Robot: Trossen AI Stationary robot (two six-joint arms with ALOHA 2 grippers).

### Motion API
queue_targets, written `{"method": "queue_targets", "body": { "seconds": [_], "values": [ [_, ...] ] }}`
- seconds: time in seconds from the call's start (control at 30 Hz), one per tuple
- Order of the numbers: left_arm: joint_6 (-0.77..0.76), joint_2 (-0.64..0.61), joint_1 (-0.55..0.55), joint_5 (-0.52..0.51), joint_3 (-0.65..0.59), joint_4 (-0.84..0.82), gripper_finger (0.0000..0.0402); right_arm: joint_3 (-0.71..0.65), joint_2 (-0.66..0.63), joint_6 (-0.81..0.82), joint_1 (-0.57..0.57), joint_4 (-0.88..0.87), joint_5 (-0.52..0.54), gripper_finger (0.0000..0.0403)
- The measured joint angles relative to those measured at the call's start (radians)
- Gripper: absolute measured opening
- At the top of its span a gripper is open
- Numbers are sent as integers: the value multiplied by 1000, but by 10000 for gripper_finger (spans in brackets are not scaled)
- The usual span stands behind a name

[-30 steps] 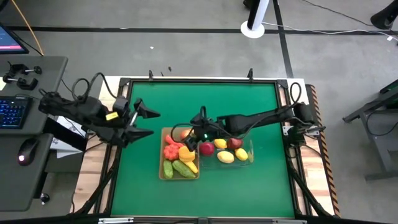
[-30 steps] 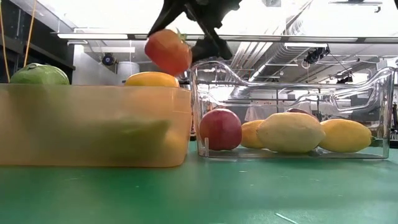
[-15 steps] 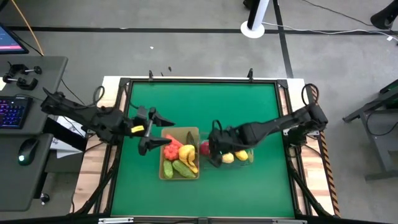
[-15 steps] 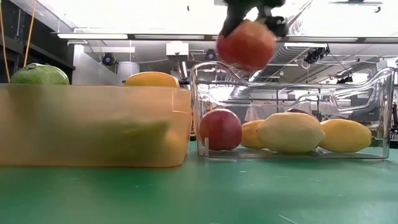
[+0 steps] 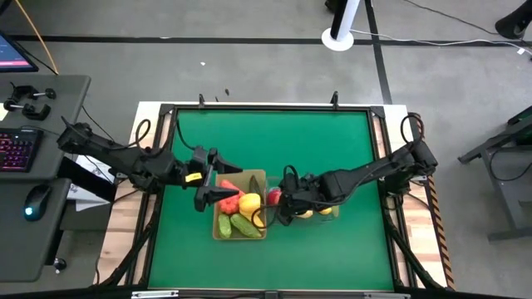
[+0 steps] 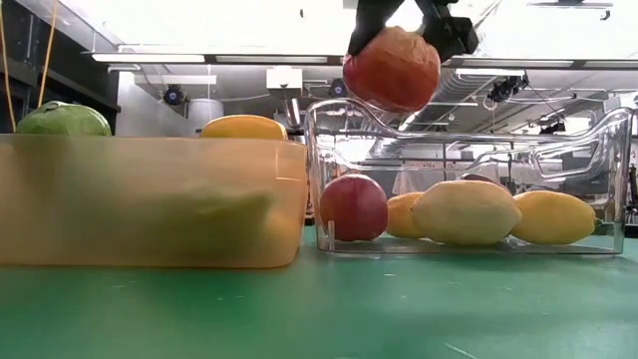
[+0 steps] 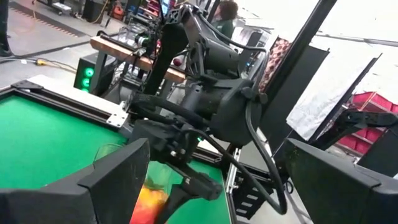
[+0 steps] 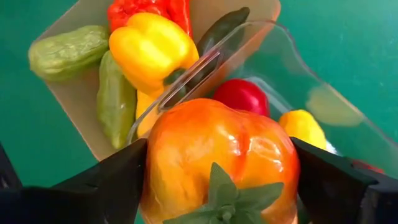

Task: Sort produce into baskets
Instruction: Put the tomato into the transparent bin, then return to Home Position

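Note:
My right gripper [image 6: 399,25] is shut on a red-orange tomato [image 8: 221,162] and holds it above the left end of the clear basket [image 6: 469,130]. In that basket lie a red apple [image 6: 352,206] and yellow lemons [image 6: 467,212]. The tan basket [image 5: 239,235] beside it holds a yellow pepper [image 8: 152,50], green cucumbers [image 8: 68,53] and red pieces. My left gripper [image 5: 223,178] hovers open over the tan basket's left edge, touching nothing. My right gripper pinches the tomato between its two fingers [image 8: 112,180], one on each of its opposite sides [image 8: 155,168]. The green stem top faces back toward the wrist. The fingers slant down from the table's right. The tomato is lifted clear, above the clear basket's rim [image 6: 344,105].
The two baskets stand side by side in the middle of the green mat [image 5: 274,141], with bare mat on every side. The two arms are close together over the baskets. A desk with a keyboard [image 5: 17,149] stands beyond the table's left edge.
My right gripper has carried the tomato from above the tan basket toward the table's right, over the clear basket's left end, tipping more steeply down. My left gripper has moved toward the table's right and a little down, to the tan basket's left edge, staying open.

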Motion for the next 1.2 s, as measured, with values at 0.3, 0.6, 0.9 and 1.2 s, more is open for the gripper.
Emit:
{"method": "queue_targets", "body": {
  "seconds": [0.3, 0.6, 0.9, 1.2],
  "values": [
    [4, 0, -2, 1, 0, -1, 356, 0, 0, -14, -22, -25, -157, 344],
    [9, 0, -2, 1, 0, -1, 356, 0, 0, 10, -79, -24, -188, 383],
    [9, 0, -3, 10, 0, -4, 356, -1, -3, -42, -76, -34, -185, 395],
    [63, 9, -3, 28, -45, 42, 356, -1, -80, 119, 15, -459, -11, 397]
  ]
}}
